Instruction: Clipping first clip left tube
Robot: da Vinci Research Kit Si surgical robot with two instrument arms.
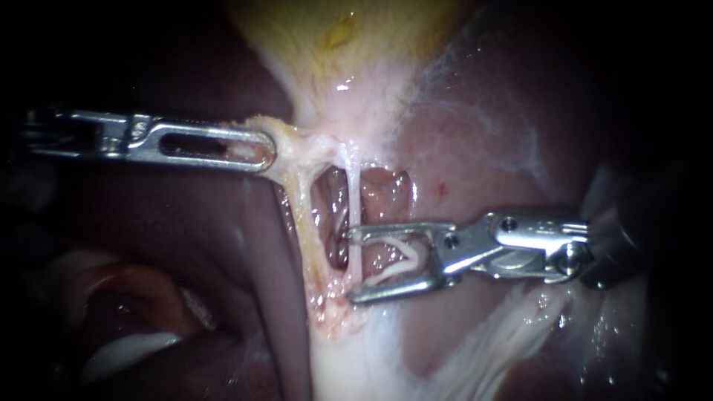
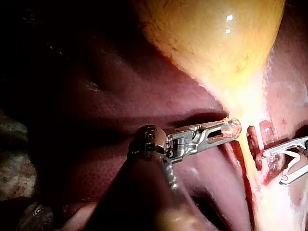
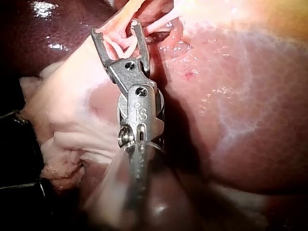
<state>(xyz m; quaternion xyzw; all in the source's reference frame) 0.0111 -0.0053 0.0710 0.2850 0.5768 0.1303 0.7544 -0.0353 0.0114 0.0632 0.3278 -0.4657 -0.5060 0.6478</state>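
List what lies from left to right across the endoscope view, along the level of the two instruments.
Left instrument's tool, shut on pale tissue → thin white tube → white clip sitting inside the right instrument's tool, which is open.

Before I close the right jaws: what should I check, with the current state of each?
1. Right instrument jaws open: ok, a clear gap shows.
2. Clip loaded: ok, it sits white between the jaws.
3. Thin white tube seated in the jaws: not ok, it crosses only at the very tips and seems short of the clip.
4. Right target: cannot tell; a thicker yellowish strand lies further left, outside the jaws.
5. Left instrument holding: ok, jaws shut on pale tissue below the gallbladder.
6. Far side of the tube clear: cannot tell, hidden.
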